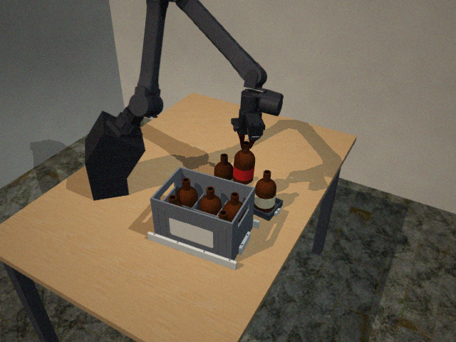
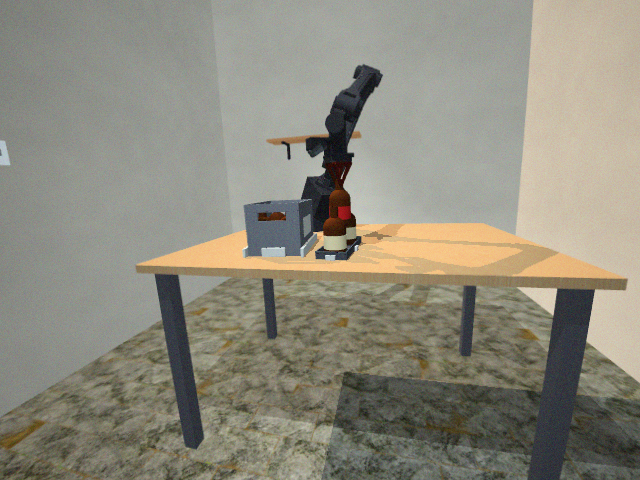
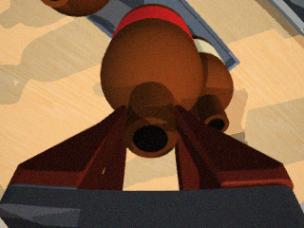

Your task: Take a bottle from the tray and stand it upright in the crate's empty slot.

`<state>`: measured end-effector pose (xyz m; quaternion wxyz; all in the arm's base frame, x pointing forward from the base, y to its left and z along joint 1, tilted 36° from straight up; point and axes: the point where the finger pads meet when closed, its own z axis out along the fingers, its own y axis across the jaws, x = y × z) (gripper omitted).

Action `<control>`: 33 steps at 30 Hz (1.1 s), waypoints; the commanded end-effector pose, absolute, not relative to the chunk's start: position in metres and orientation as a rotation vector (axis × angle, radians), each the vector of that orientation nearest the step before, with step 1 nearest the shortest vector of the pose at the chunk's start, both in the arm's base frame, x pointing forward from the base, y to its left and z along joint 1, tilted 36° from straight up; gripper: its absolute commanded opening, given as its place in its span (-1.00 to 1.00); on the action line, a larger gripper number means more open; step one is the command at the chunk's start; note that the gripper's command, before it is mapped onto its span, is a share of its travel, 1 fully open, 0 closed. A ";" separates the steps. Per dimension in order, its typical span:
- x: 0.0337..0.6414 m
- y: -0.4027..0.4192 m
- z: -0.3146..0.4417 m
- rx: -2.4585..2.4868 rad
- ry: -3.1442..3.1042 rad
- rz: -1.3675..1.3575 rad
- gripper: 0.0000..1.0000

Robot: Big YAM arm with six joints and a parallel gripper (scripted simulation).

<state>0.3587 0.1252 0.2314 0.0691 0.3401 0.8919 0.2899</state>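
Note:
My gripper [image 1: 246,144] [image 2: 339,184] [image 3: 150,115] is shut on the neck of a brown bottle with a red label [image 1: 243,173] [image 2: 340,200] [image 3: 152,62]. The bottle hangs upright, raised above the tray [image 1: 271,214] [image 2: 321,255] [image 3: 216,40]. One cream-labelled bottle [image 1: 265,189] [image 2: 334,228] [image 3: 219,83] stands at the tray's near end in the top view, another [image 1: 223,170] [image 3: 85,6] at its far end. The grey crate [image 1: 159,215] [image 2: 271,235] holds several brown bottles. No neck shows in the middle of its labelled-side row; the slot floor there is hidden by the wall.
White strips [image 1: 191,250] lie along the crate's foot on the table [image 1: 110,254] [image 2: 439,268]. The crate stands beside the tray, with its walls rising above the tray's rim. The arm's dark base [image 1: 110,165] stands at the table's left in the top view.

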 end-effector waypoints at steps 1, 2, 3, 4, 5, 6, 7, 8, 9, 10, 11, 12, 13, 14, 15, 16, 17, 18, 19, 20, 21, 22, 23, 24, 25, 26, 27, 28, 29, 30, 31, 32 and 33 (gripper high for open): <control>0.371 0.116 0.279 0.964 2.597 0.910 -1.00; 0.370 0.116 0.279 0.964 2.597 0.910 -1.00; 0.370 0.116 0.279 0.964 2.597 0.910 -1.00; 0.370 0.116 0.279 0.964 2.597 0.910 -1.00; 0.370 0.115 0.280 0.964 2.597 0.910 -1.00; 0.369 0.115 0.281 0.964 2.597 0.910 -1.00; 0.369 0.114 0.282 0.964 2.597 0.910 -1.00; 0.368 0.114 0.283 0.963 2.597 0.909 -1.00; 0.368 0.113 0.284 0.963 2.597 0.909 -1.00; 0.367 0.113 0.285 0.963 2.597 0.909 -1.00; 0.367 0.112 0.286 0.963 2.597 0.909 -1.00; 0.367 0.111 0.287 0.963 2.597 0.909 -1.00; 0.366 0.111 0.288 0.963 2.596 0.909 -1.00; 0.366 0.110 0.289 0.963 2.596 0.909 -1.00; 0.365 0.110 0.290 0.963 2.596 0.909 -1.00; 0.365 0.109 0.291 0.963 2.596 0.909 -1.00; 0.364 0.108 0.292 0.963 2.596 0.908 -1.00; 0.364 0.108 0.293 0.963 2.596 0.908 -1.00; 0.363 0.107 0.294 0.963 2.596 0.908 -1.00; 0.363 0.107 0.294 0.963 2.596 0.908 -1.00; 0.363 0.107 0.294 0.963 2.596 0.908 -1.00; 0.363 0.107 0.295 0.963 2.596 0.908 -1.00; 0.362 0.106 0.296 0.962 2.596 0.908 -1.00; 0.362 0.106 0.297 0.962 2.596 0.908 -1.00; 0.362 0.105 0.298 0.962 2.596 0.908 -1.00; 0.361 0.105 0.299 0.962 2.596 0.908 -1.00; 0.361 0.104 0.299 0.962 2.596 0.908 -1.00; 0.360 0.104 0.300 0.962 2.596 0.908 -1.00; 0.360 0.104 0.301 0.962 2.596 0.907 -1.00; 0.360 0.103 0.301 0.962 2.596 0.907 -1.00; 0.360 0.103 0.302 0.962 2.596 0.907 -1.00; 0.359 0.103 0.303 0.962 2.596 0.907 -1.00; 0.359 0.102 0.303 0.962 2.596 0.907 -1.00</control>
